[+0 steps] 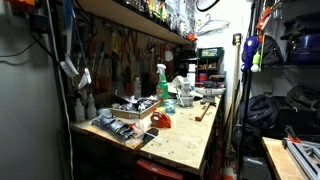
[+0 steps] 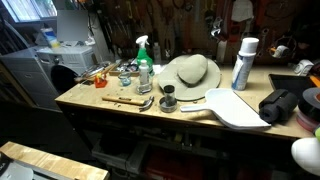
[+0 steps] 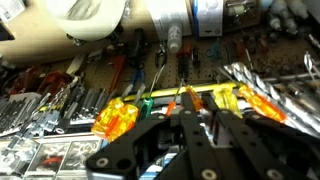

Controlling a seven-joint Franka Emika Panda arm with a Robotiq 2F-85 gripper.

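Observation:
In the wrist view my gripper (image 3: 190, 112) fills the lower middle; its two black fingers stand close together with something between them. It points at a tool wall. Right behind the fingertips hangs a row of screwdrivers on a yellow rail: an orange handle (image 3: 115, 118), a green one (image 3: 146, 104), a yellow one (image 3: 222, 100) and another orange one (image 3: 262, 103). The arm and gripper do not show in either exterior view.
Wrenches (image 3: 40, 105) hang left and drill bits (image 3: 262, 80) right on the wall. In both exterior views a wooden workbench (image 2: 120, 110) (image 1: 185, 140) carries a green spray bottle (image 2: 144, 62) (image 1: 161, 85). A straw hat (image 2: 188, 72), white can (image 2: 243, 63) and white dustpan (image 2: 238, 108) lie on it.

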